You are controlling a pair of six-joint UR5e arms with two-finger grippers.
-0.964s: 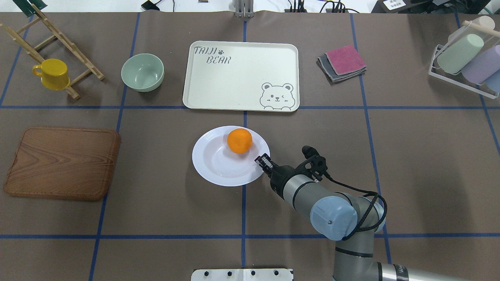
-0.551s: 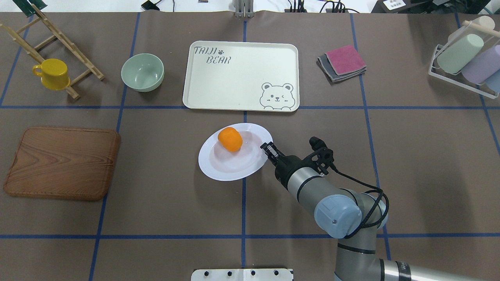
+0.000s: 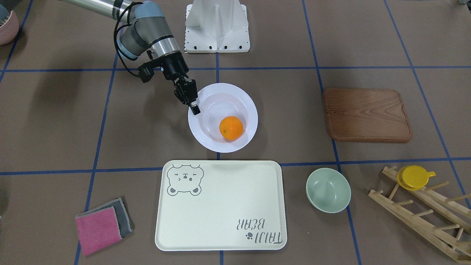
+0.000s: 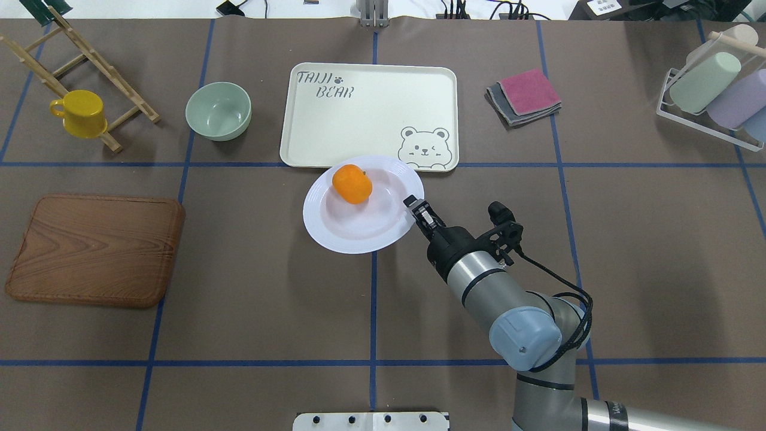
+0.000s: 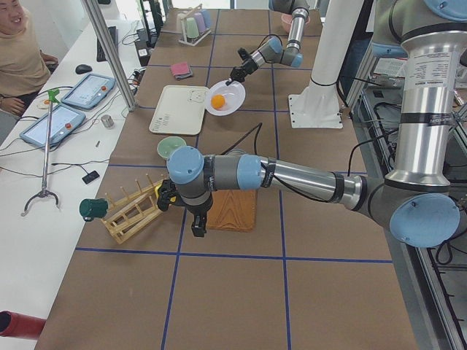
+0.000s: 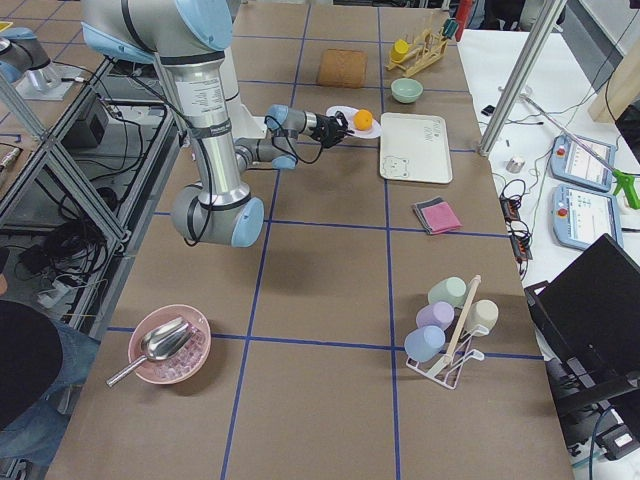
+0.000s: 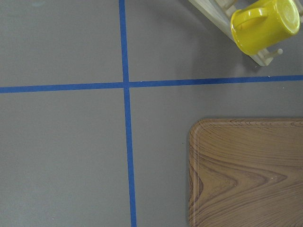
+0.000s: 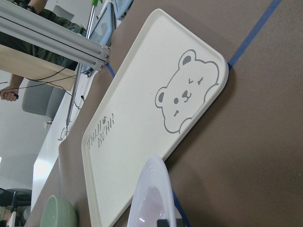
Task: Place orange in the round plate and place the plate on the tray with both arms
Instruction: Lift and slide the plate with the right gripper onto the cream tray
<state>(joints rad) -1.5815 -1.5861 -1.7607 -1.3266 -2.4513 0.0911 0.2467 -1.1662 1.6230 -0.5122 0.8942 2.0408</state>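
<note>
The white round plate hangs a little above the table, just short of the tray's near edge. My right gripper is shut on its right rim, seen also in the front view as the right gripper on the plate. The orange lies in the plate on its far side, toward the tray; it is the orange in the front view. The cream bear tray lies beyond. My left gripper hovers by the wooden board at the table's left; I cannot tell if it is open or shut.
A pale green bowl stands left of the tray. A yellow cup hangs on a wooden rack at far left. The brown board lies at near left. Folded cloths and a cup rack are on the right.
My right gripper has lifted the plate by its rim and carried it forward toward the tray. The orange rolled to the plate's far left side.
</note>
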